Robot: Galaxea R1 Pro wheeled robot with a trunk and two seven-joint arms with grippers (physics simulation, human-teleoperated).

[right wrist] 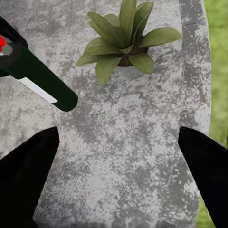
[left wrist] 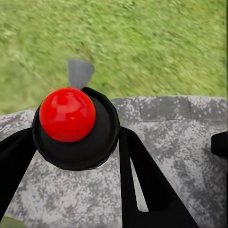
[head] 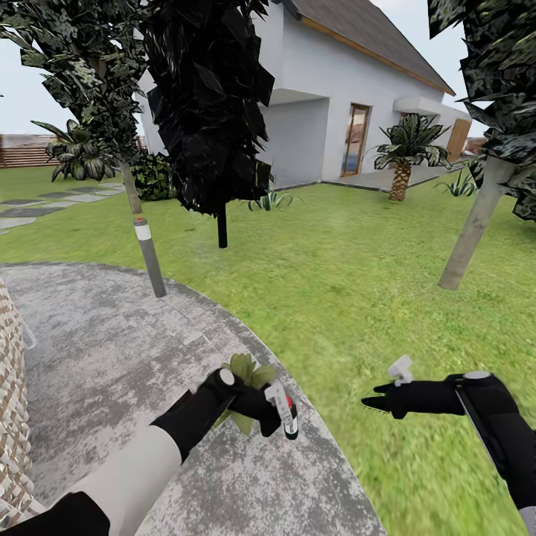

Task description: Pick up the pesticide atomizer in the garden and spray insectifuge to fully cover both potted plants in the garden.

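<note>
Spraying is the step in hand: the left claw (head: 260,406) is clenched on the pesticide atomizer (head: 283,409), holding it above the round patio (head: 112,350) near its lawn-side edge. One potted plant (head: 246,376) stands on the patio close to that edge, partly hidden behind the left claw in the head view. In the right wrist view the same plant (right wrist: 126,42) is seen whole, its leaves in a pale pot, with the dark green bottle (right wrist: 40,78) tilted beside it and apart from it. The right claw (head: 387,398) hovers over the patio near its lawn-side edge, released and holding nothing.

Judged from this, the next move calls for aiming the nozzle at the rosette and working the trigger until the leaves are covered, then finding the second plant.

Count: one atomizer, one potted plant visible, two claws, one grey bollard lamp (head: 149,257) at the far patio edge.
</note>
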